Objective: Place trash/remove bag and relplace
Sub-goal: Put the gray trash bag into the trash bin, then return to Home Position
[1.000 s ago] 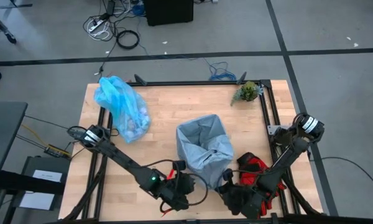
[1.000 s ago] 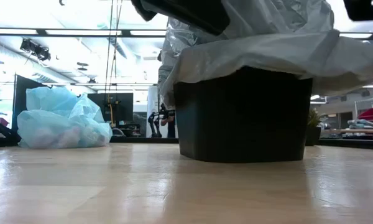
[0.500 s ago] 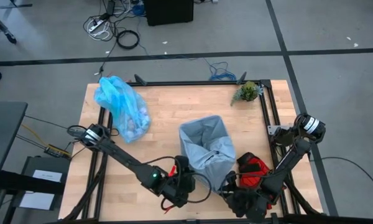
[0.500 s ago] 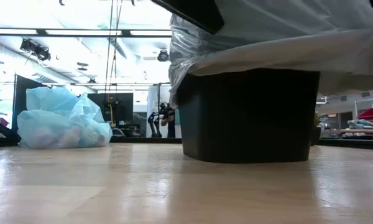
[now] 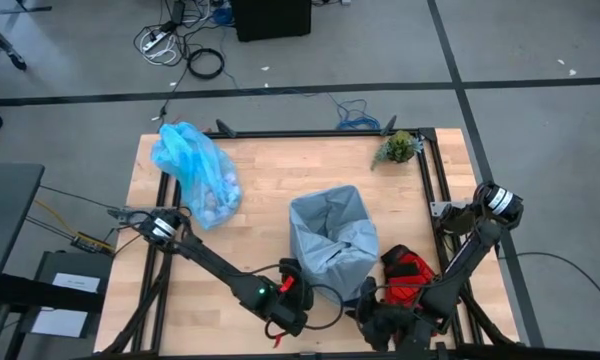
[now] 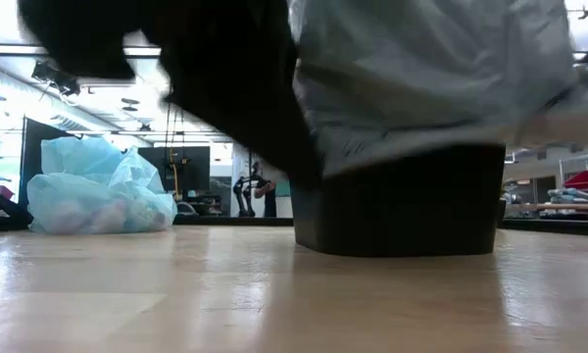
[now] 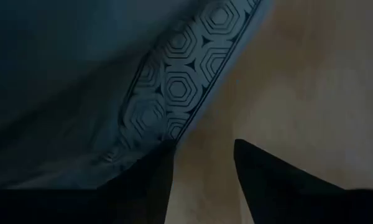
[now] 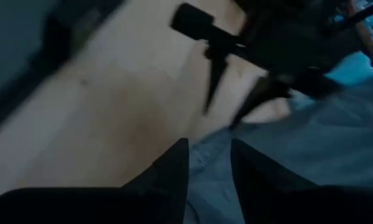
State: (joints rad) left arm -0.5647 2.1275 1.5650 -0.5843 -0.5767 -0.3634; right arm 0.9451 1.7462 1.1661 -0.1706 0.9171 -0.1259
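Knotted cyan bag (image 5: 194, 172) lies lengthwise toward the table's far-left corner; both arms' fingers spread.

bag (image 5: 193, 172): we see bright cyan-blue
bin liner (image 5: 332, 237): dull grey-blue
bin (image 6: 402, 201): black, hexagon-embossed
table (image 5: 270, 170): light wood
plant (image 5: 399, 147): green

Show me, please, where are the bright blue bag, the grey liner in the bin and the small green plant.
bright blue bag (image 5: 195, 170): high view, its bulging middle.
grey liner (image 5: 330, 230): high view, its crumpled top.
small green plant (image 5: 399, 147): high view, its leaves.
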